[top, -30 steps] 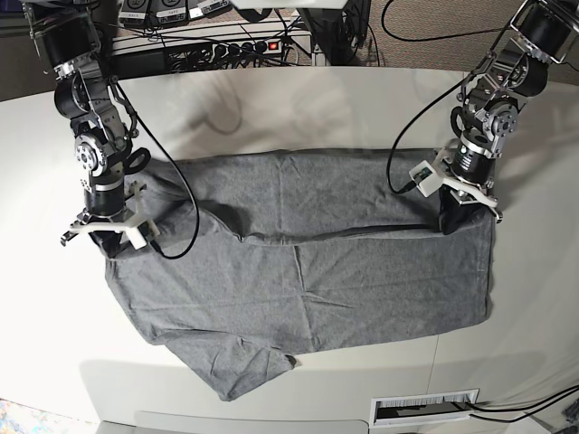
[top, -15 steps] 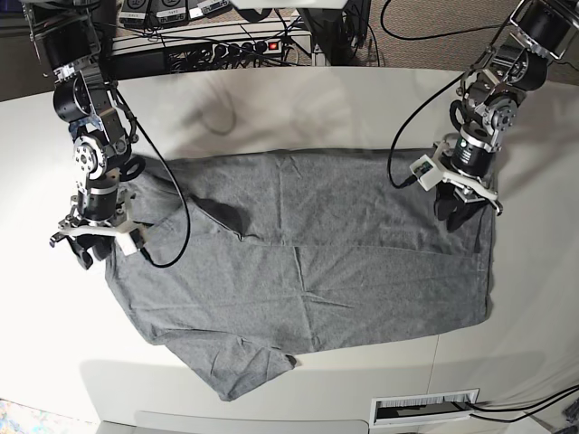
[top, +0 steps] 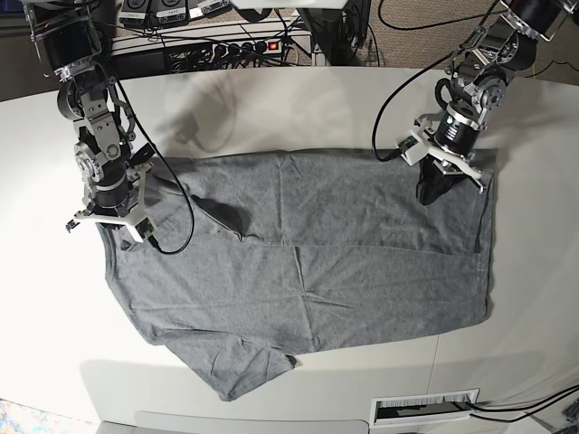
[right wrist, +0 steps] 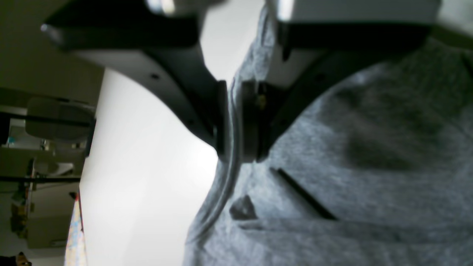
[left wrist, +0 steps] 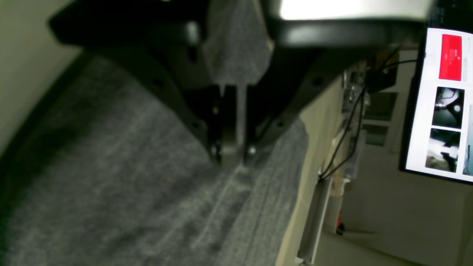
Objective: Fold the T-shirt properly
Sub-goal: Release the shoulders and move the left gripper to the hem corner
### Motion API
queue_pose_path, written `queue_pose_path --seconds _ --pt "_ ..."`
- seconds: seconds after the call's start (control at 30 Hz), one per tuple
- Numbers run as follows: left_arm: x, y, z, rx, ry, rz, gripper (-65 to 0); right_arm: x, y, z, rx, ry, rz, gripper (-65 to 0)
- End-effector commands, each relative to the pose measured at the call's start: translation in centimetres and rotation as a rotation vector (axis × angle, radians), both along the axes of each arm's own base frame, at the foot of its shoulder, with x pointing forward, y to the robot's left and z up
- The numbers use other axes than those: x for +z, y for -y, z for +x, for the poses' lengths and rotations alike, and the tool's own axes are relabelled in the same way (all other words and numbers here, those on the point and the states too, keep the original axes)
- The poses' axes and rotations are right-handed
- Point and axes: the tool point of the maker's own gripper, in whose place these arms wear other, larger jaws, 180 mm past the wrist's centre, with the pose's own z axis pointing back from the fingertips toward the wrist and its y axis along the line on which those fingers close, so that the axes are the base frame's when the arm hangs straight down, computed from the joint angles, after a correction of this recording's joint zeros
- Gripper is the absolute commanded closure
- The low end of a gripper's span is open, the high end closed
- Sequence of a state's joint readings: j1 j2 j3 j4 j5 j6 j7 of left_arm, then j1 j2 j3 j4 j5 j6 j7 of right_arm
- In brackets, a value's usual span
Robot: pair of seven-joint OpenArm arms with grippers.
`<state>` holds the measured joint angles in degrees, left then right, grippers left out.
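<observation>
Base view, soft heather-grey T-shirt (top: 308, 262) spread flat, left pincer (left wrist: 232, 155) clamping the cloth and right pincer (right wrist: 232, 147) closing on a hem fold.

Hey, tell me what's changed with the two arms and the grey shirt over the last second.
Both tools let go half a second back, shifted toward the table's far side and began closing again on the T-shirt: the left tool now pinches cloth nearer the far edge, the right tool is still closing on the edge on the opposite side. The earlier fold line has flattened. The near half and sleeve stayed put on the table.
</observation>
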<state>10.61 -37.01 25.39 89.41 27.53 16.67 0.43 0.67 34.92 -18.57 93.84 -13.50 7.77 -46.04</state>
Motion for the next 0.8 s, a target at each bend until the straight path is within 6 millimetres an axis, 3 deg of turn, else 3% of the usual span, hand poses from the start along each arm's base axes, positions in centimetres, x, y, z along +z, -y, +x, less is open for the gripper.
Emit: queue_pose_path --seconds 0.0,0.1,0.33,0.63,0.77 --pt "1.3 -0.3 0.6 -0.004 0.039 0.008 -2.3 1.8 0.2 1.1 0.012 0.052 -0.01 -4.7" --pt "1.6 -0.3 0.8 0.013 0.033 0.009 -2.3 1.6 -0.7 1.1 0.004 0.028 0.068 -1.2" --pt "1.3 0.2 1.1 0.034 -0.077 0.009 -2.3 3.0 -2.1 2.5 -0.023 0.01 0.243 -1.2" --pt "0.2 2.2 -0.5 -0.045 -0.24 0.012 0.0 0.0 -3.2 -0.4 -0.046 -0.147 0.354 -1.2" --pt "-1.6 2.2 -1.8 -0.04 -0.382 0.011 0.0 -1.2 -3.6 -1.9 -0.065 -0.214 0.389 0.0"
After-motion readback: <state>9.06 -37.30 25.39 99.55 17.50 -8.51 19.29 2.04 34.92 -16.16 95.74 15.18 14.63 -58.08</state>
